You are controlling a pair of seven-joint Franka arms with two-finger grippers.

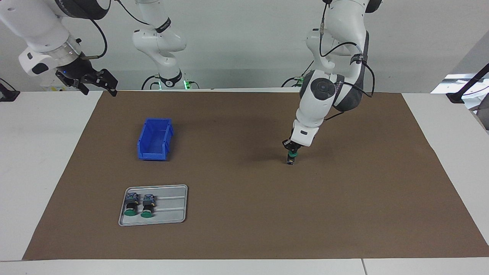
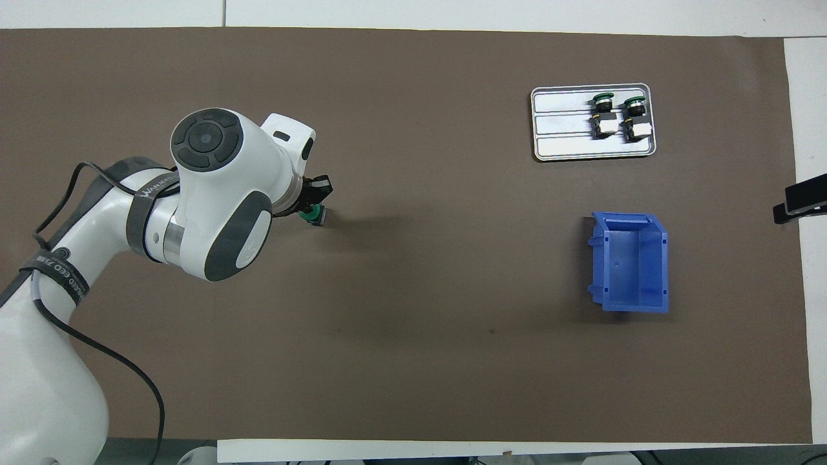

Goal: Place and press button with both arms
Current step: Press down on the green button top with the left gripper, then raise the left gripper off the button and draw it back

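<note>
A button [image 1: 290, 160] [image 2: 316, 216] stands upright on the brown mat toward the left arm's end, green cap up. My left gripper [image 1: 292, 151] [image 2: 309, 208] is shut, its fingertips straight down on the green cap; most of the cap is hidden under them. My right gripper [image 1: 88, 81] hangs open and holds nothing, raised over the table's edge at the right arm's end, partly in the overhead view; that arm waits.
A silver tray [image 1: 172, 214] [image 2: 562, 123] holds two more buttons [image 1: 131, 206] [image 2: 601, 113] lying on their sides. A blue bin [image 1: 153, 154] [image 2: 630, 303] stands nearer to the robots than the tray. A brown mat [image 1: 244, 214] covers the table's middle.
</note>
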